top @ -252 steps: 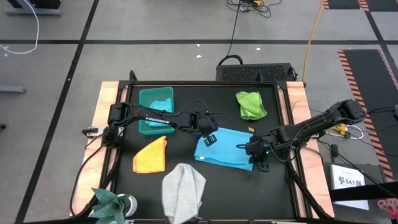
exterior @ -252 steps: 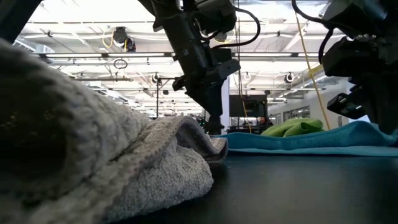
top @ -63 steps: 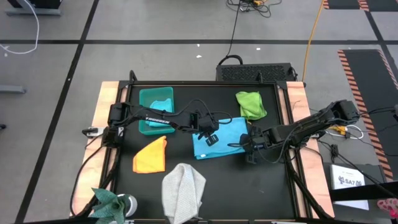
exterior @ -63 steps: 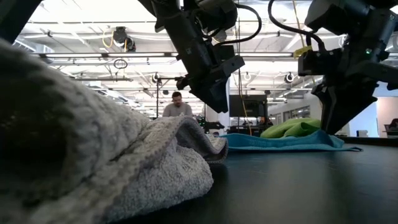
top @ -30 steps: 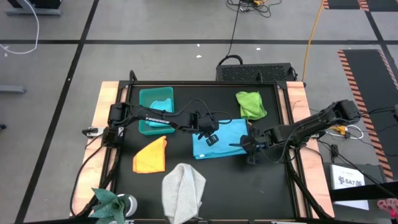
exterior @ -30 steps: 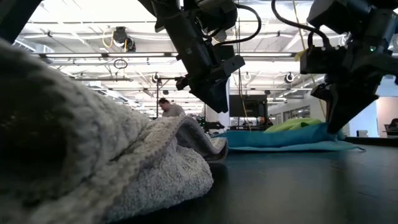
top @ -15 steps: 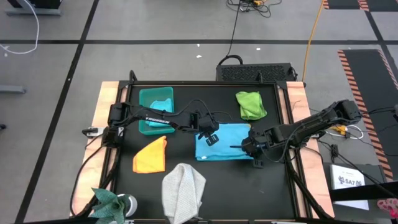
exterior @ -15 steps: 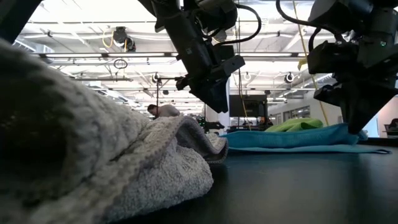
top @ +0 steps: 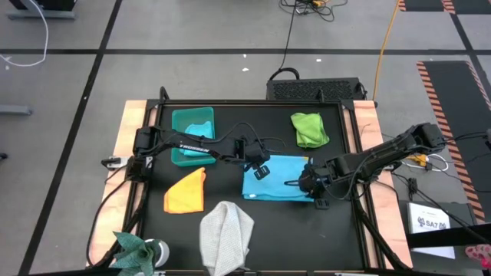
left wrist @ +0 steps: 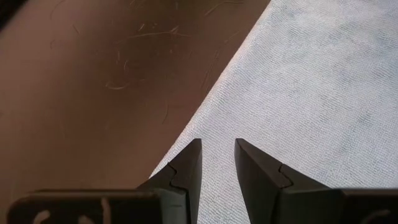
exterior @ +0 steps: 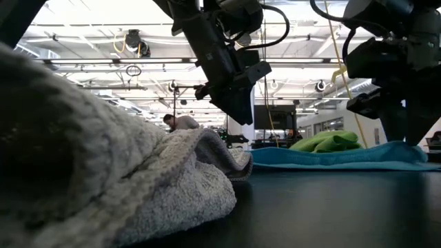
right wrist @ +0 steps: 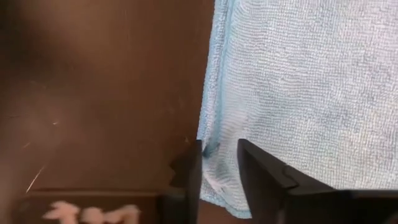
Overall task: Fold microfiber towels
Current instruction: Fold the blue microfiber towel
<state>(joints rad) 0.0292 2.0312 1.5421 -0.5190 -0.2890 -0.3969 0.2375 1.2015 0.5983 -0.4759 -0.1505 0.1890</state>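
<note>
The light blue towel lies folded and flat on the black table, mid-right. My left gripper hangs over its far left corner, a little above the cloth, fingers slightly open. My right gripper is at the towel's near right corner, open, with one finger on either side of the cloth's edge. The lime green towel, the orange-yellow towel and the grey towel lie crumpled or loosely folded around it. A teal towel sits in the bin. My right gripper comes down steeply from the table's right side, and its open fingers stand astride the light blue towel's corner. The cloth lies flat on the table. I cannot tell whether the fingers touch it.
The teal plastic bin stands at the far left. The grey towel fills the low view's near left. A teal paper-like plant sits at the near left corner. A person shows far off in the room.
My right gripper has drawn the light blue towel's right edge a little toward the table's right and near edges, rolled its wrist and lowered the raised edge. The towel now lies flat. The fingers, together before, now stand apart in the low view.
</note>
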